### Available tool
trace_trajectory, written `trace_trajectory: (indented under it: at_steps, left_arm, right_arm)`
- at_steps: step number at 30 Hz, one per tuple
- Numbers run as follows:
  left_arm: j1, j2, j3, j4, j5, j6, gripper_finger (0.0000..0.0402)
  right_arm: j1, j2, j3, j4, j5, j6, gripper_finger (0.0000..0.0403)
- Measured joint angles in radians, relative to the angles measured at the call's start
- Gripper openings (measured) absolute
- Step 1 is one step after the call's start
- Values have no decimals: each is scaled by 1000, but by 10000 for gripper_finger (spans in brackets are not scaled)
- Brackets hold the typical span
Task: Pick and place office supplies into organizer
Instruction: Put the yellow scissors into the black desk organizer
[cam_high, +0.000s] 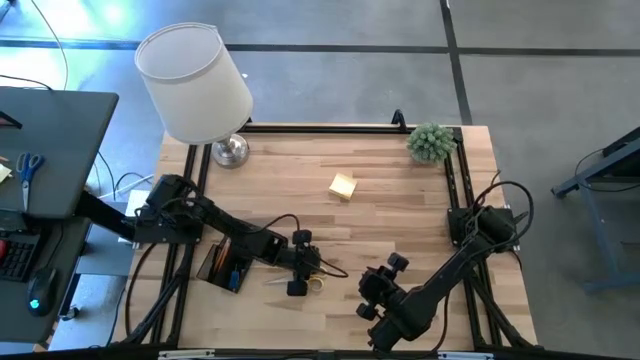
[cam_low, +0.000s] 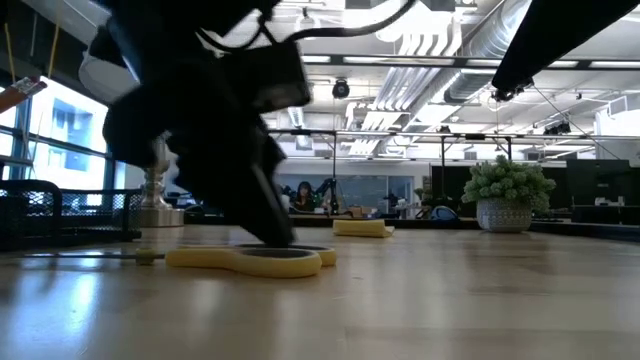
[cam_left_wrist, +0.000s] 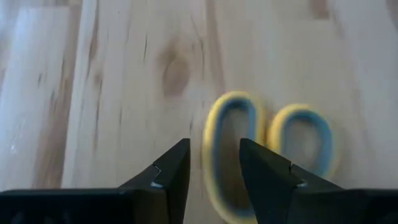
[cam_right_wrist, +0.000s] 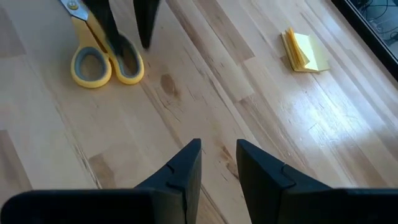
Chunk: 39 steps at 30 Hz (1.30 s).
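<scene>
Left hand (cam_high: 303, 262) lowered over the yellow-handled scissors (cam_high: 312, 282) lying flat on the worktop (cam_high: 400, 200), fingers straddling one handle loop, not visibly clenched; right hand (cam_right_wrist: 217, 163) hovering nearby, parted and empty; organizer (cam_high: 226, 265) beside the left arm.
</scene>
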Motion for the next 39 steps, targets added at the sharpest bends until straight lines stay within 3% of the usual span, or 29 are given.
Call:
trace_trajectory:
  at_steps: [11,20,24,29,39]
  left_arm:
    - [-1,17,1,-15,-46,13,119]
    - [-1,14,1,-30,-27,41,10]
    - [0,9,0,-33,-16,52,22]
    - [1,-23,-4,-52,31,61,7]
    - [1,-235,-2,-69,91,96,3]
  right_arm:
    - [0,0,1,6,1,-12,94]
    - [0,0,1,21,8,-26,94]
    - [0,0,1,22,8,-26,94]
    - [0,0,1,24,8,-26,94]
    - [1,0,1,30,7,-26,94]
